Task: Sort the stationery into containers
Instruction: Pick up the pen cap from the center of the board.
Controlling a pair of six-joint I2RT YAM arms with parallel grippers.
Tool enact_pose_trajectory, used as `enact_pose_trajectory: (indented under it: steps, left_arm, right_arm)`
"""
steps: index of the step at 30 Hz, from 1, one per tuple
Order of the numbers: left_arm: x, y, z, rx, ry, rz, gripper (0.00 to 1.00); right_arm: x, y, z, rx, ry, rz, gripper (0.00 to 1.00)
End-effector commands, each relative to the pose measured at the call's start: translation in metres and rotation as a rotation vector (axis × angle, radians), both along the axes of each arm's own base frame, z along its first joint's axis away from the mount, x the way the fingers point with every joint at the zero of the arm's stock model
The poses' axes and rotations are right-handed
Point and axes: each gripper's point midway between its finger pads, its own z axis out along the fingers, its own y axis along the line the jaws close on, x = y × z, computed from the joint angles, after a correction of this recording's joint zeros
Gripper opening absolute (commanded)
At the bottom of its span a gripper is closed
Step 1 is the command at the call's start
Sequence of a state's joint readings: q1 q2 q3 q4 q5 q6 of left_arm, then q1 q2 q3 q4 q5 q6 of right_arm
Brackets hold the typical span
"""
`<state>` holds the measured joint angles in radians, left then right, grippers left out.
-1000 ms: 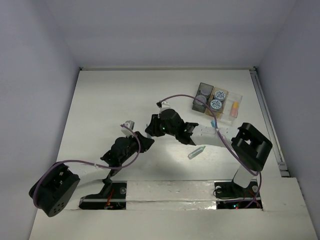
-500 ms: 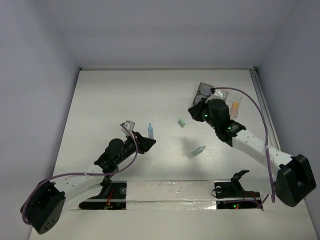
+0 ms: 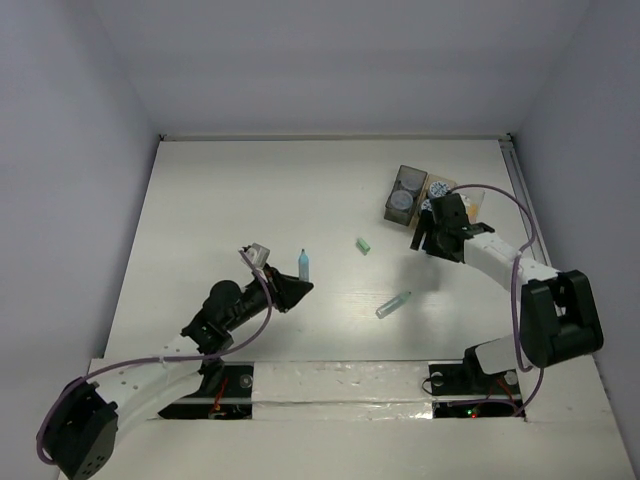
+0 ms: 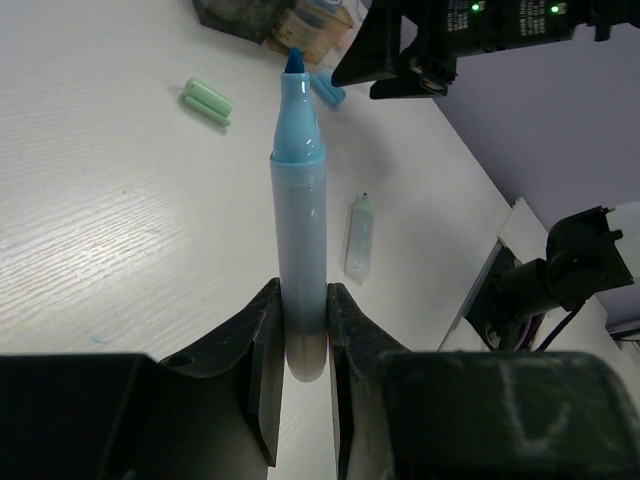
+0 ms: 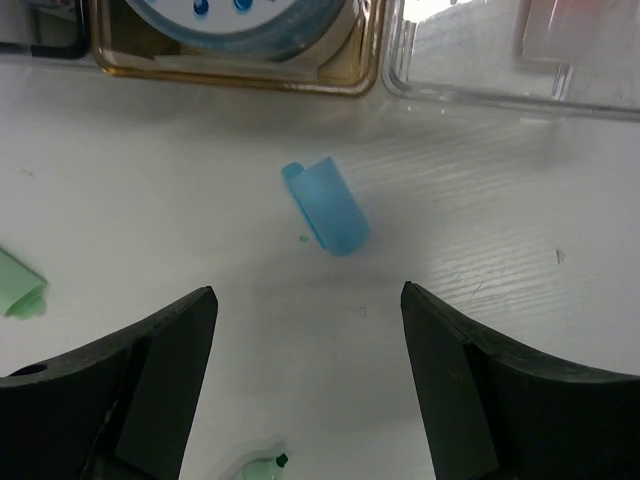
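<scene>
My left gripper (image 3: 287, 291) is shut on an uncapped light blue marker (image 4: 299, 210), which stands upright (image 3: 302, 264) left of centre. My right gripper (image 5: 305, 295) is open just in front of the containers (image 3: 408, 182), with nothing between its fingers. A light blue cap (image 5: 325, 208) lies on the table ahead of the right gripper, short of the tan tray (image 5: 230, 82) and the clear tray (image 5: 470, 92). A blue-white jar (image 5: 240, 18) sits in the tan tray. A mint green marker (image 3: 393, 305) and a green cap (image 3: 365, 245) lie mid-table.
A grey-topped jar (image 3: 401, 201) sits in the dark grey tray, and an orange stick (image 3: 469, 213) lies in the clear tray. The right arm (image 3: 500, 262) reaches in from the right, and walls enclose the table on three sides.
The two grippers have parted. My right arm swung from the middle to the trays and opened; the blue cap still lies on the table. My left gripper keeps the blue marker.
</scene>
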<state>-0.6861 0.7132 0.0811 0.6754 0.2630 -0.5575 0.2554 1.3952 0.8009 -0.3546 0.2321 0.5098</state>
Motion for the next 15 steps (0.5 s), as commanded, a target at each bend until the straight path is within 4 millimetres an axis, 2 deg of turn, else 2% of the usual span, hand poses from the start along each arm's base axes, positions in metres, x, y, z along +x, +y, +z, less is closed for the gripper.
enact_pose_trajectory:
  steps: [1,7,8,13,15]
  left_arm:
    - [-0.004,-0.002,0.024,-0.042,-0.081,-0.029,0.0]
    - [-0.005,-0.002,0.026,-0.045,-0.087,-0.029,0.0]
    - [-0.005,-0.002,0.027,-0.046,-0.088,-0.032,0.0]
    - [-0.004,-0.004,0.025,-0.042,-0.083,-0.035,0.0]
    - [-0.003,-0.004,0.026,-0.042,-0.085,-0.032,0.0]
  right_arm:
    - [0.015,-0.015,0.016,-0.114,0.009,0.017,0.78]
    - [0.027,-0.019,0.001,-0.17,0.081,0.05,0.66]
    - [0.028,-0.019,-0.007,-0.178,0.105,0.055,0.62]
    - [0.03,-0.011,-0.023,-0.166,0.16,0.111,0.58]
    - [0.031,-0.011,-0.028,-0.171,0.178,0.118,0.5]
